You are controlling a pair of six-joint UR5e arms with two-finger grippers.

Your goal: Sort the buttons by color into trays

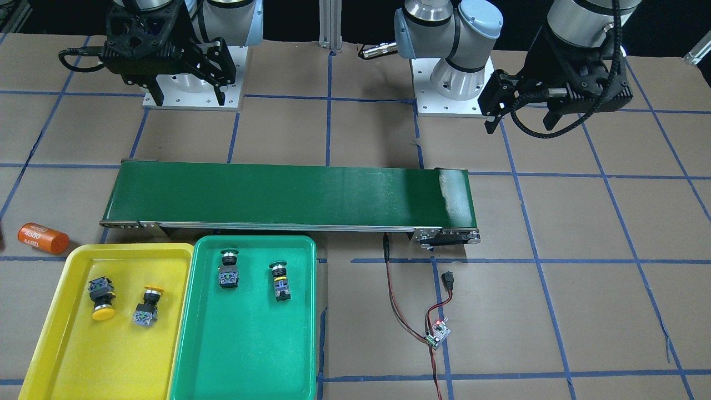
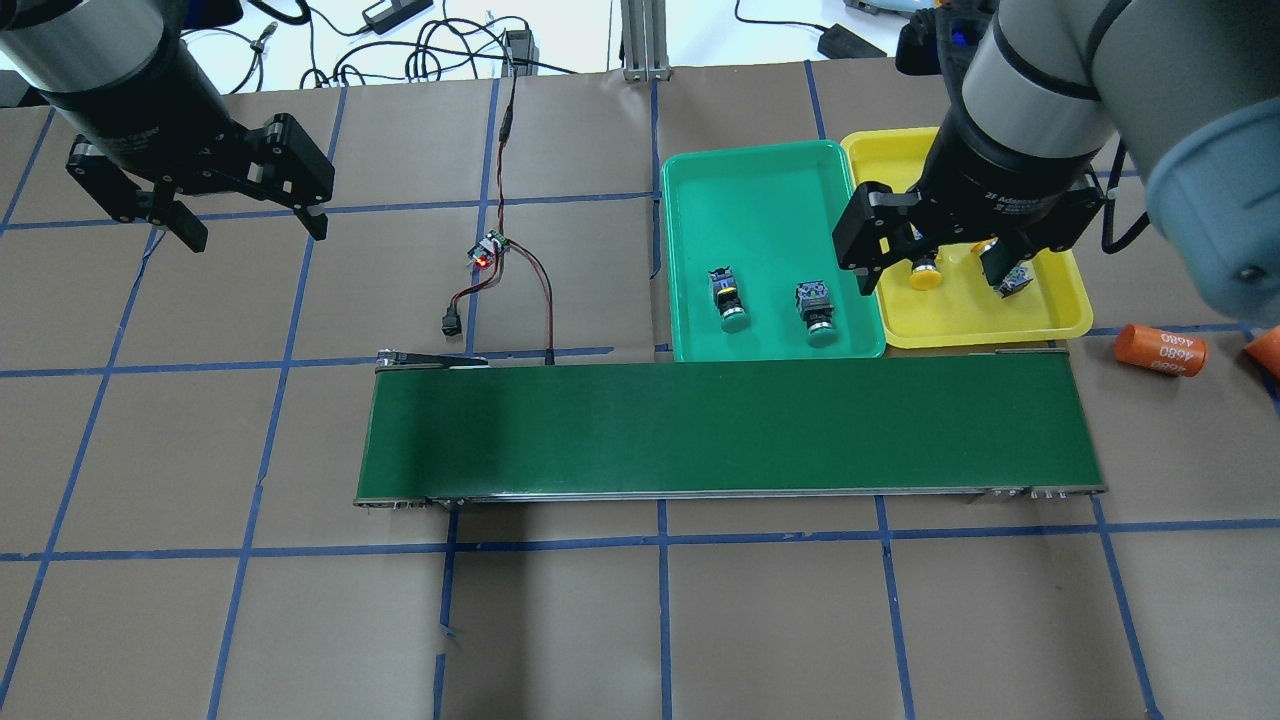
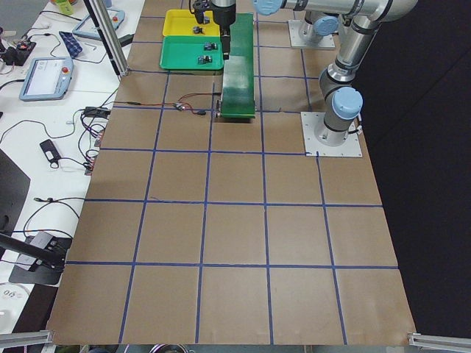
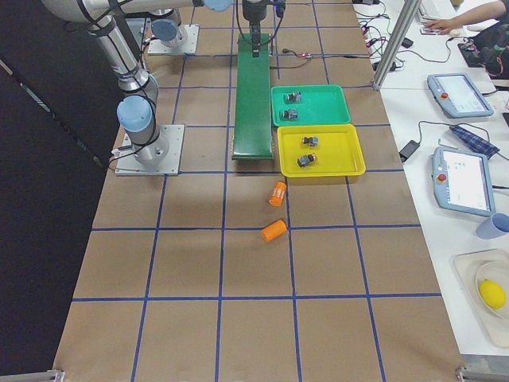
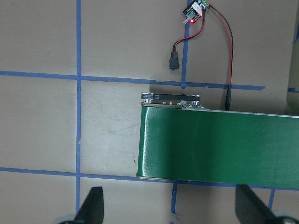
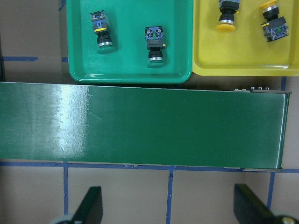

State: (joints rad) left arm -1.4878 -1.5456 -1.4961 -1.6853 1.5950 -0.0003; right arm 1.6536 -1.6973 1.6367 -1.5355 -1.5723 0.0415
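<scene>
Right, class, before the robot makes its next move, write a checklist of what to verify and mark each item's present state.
1. Both yellow buttons lie in the yellow tray: ok.
2. Both green buttons lie in the green tray: ok.
3. Conveyor belt carries no button: ok.
4. Left pincer open and empty: ok.
5. Right pincer open and empty: ok.

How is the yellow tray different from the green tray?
The yellow tray holds two yellow-capped buttons; the green tray holds two green-capped buttons. The yellow tray lies by the end of the belt, close to an orange cylinder; the green tray lies further along the belt. Both are shallow rectangles with rounded corners, set side by side next to the belt.
</scene>
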